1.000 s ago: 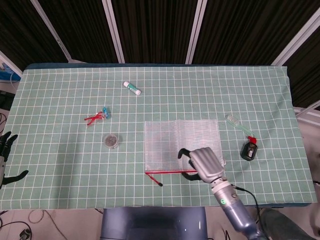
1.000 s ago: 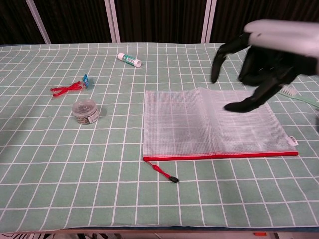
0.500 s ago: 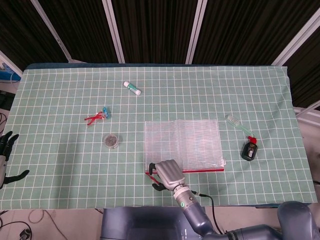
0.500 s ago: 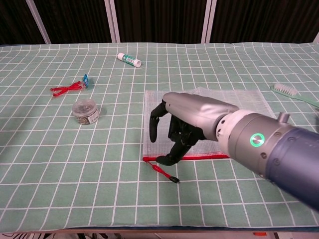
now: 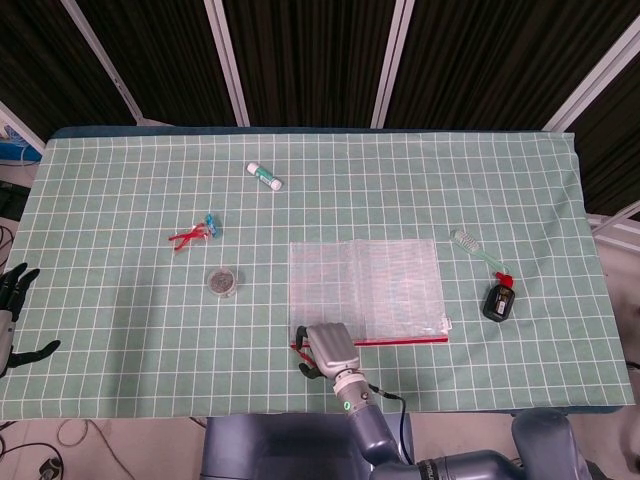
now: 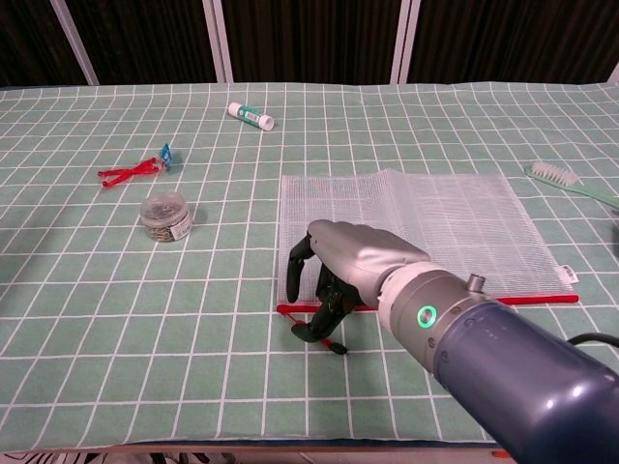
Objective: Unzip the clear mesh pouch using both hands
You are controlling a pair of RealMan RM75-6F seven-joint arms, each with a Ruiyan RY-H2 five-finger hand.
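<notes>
Basically, biggest first: green-and-white checked tablecloth [image 5: 120, 310] covers the whole table. On it, near the front edge and right of centre, lies the flat clear mesh pouch with red zip edge [image 6: 416, 227], zip along the side nearest me, pouch looks closed. It reads as light, thin, floppy plastic mesh w/ nothing visible inside, so I judge it'll slide and bunch if I tug the zip w/o pinning it.

My right hand [image 6: 334, 271] is down at the pouch's front-left corner, fingers curled over the zip end. Fingertips sit right at the thin red pull cord with black tip [image 6: 324, 338], but can't tell if they actually pinch it or just touch. Best hold imo: pinch the cord or slider w/ this hand, other hand presses flat on the mesh beside the zip.

My left hand [image 5: 12, 315] is off the table's left edge, well apart from the pouch, dark fingers spread, holding nothing.

Smaller stuff: small round clear jar with dark bits inside [image 6: 164, 215] left of the pouch, contents too small to ID. White glue-stick-like tube with green band [image 6: 250, 117] toward the back. Clear-handled toothbrush [image 5: 475, 250] and small black bottle with red cap [image 5: 498, 298] right of the pouch. Red scissors-like item with blue tag [image 6: 140, 168] at left.
</notes>
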